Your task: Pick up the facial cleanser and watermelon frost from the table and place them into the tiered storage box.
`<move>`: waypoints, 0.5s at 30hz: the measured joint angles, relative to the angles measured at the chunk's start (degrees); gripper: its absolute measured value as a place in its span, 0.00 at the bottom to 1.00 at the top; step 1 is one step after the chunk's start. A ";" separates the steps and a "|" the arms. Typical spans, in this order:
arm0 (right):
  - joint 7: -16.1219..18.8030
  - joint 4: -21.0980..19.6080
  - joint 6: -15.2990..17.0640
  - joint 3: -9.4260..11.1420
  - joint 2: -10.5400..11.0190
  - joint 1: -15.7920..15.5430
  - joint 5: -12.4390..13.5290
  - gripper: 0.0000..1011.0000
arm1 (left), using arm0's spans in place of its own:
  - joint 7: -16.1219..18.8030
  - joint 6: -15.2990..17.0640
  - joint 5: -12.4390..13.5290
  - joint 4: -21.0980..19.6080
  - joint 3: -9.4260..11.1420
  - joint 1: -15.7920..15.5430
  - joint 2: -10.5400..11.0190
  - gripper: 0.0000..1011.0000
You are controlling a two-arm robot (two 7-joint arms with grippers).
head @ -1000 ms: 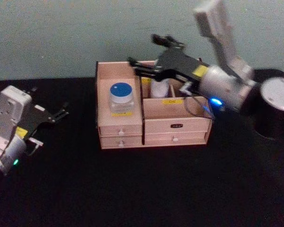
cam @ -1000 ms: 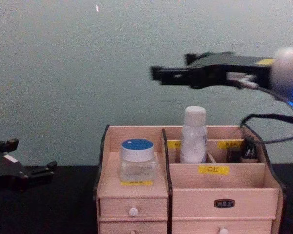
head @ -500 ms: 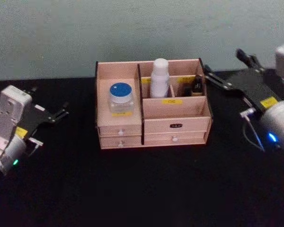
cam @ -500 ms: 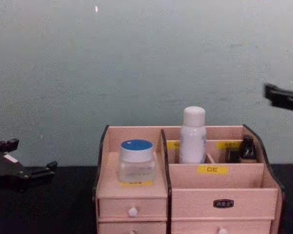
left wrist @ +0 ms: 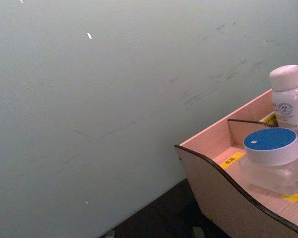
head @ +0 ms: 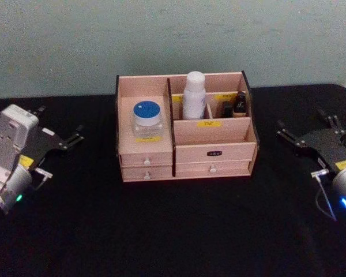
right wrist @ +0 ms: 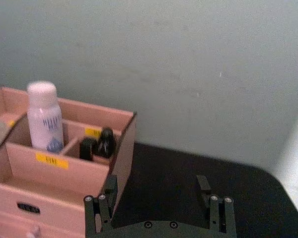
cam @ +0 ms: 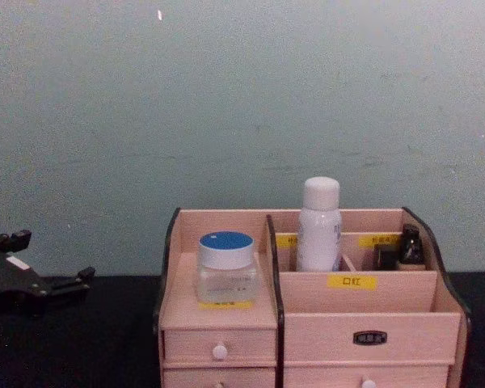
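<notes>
Standing upright in a rear compartment of the tiered storage box (head: pixel 184 130): white facial cleanser bottle (head: pixel 194 95). Sitting on the left tier: blue-lidded jar (head: pixel 146 119), presumably the watermelon frost. Resting apart from the box over the black tabletop (head: pixel 173 231): right tool (head: pixel 304 134), fingers spread wide, gripping nothing; left tool (head: pixel 59 137), also empty and parted. Probably light, rigid, smooth plastic; gripping best mid-body on the bottle, around the lid on the jar.
</notes>
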 joint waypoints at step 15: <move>1.23 4.26 3.75 0.53 -2.26 0.33 -1.45 0.99 | 0.00 0.00 0.00 0.00 0.00 0.00 0.00 0.99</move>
